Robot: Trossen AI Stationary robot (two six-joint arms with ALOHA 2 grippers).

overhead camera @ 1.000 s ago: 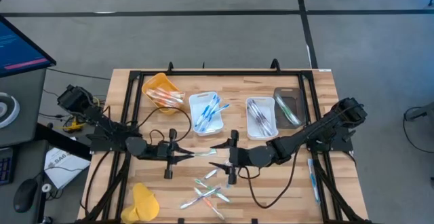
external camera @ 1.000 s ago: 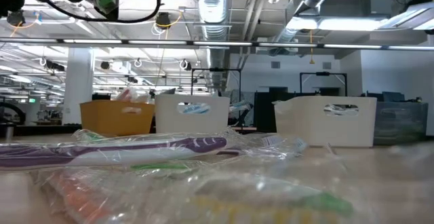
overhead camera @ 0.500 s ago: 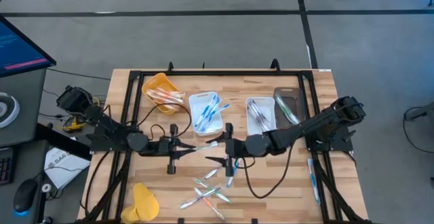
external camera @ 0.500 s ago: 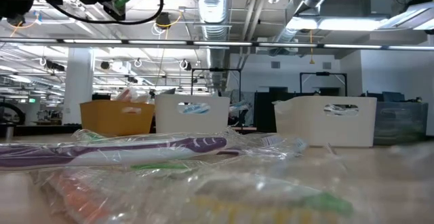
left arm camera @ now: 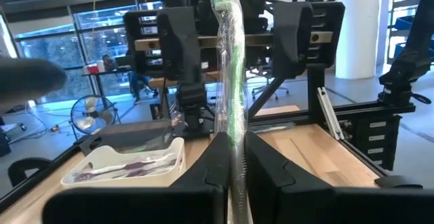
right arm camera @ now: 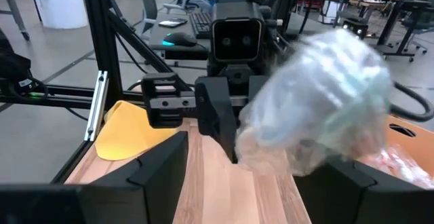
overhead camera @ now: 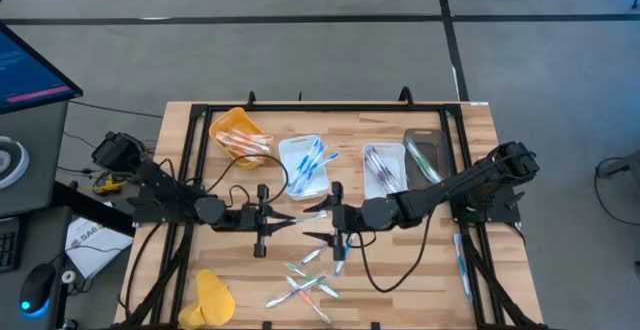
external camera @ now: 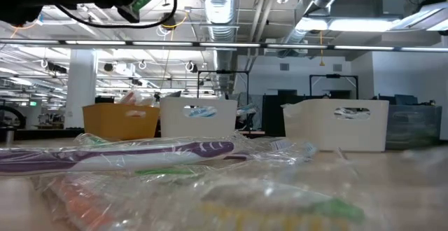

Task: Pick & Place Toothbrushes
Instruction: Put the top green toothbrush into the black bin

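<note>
Overhead, the two arms meet near the middle of the wooden table. The left gripper is closed on a wrapped toothbrush that reaches toward the right gripper, whose fingers stand wide apart around its far end. A loose pile of toothbrushes lies just in front of them. Behind sit a yellow tray, two white trays holding more brushes, and a dark tray.

From table height, wrapped brushes fill the foreground, with the yellow tray and white trays behind; neither gripper shows clearly.

Through the left wrist camera, the fingers pinch a green-accented toothbrush in clear wrap, standing up between them, with the right arm facing close behind.

Through the right wrist camera, the fingers are spread wide, and the crinkled wrap end of the toothbrush sits blurred between them, the left gripper holding it beyond.
</note>
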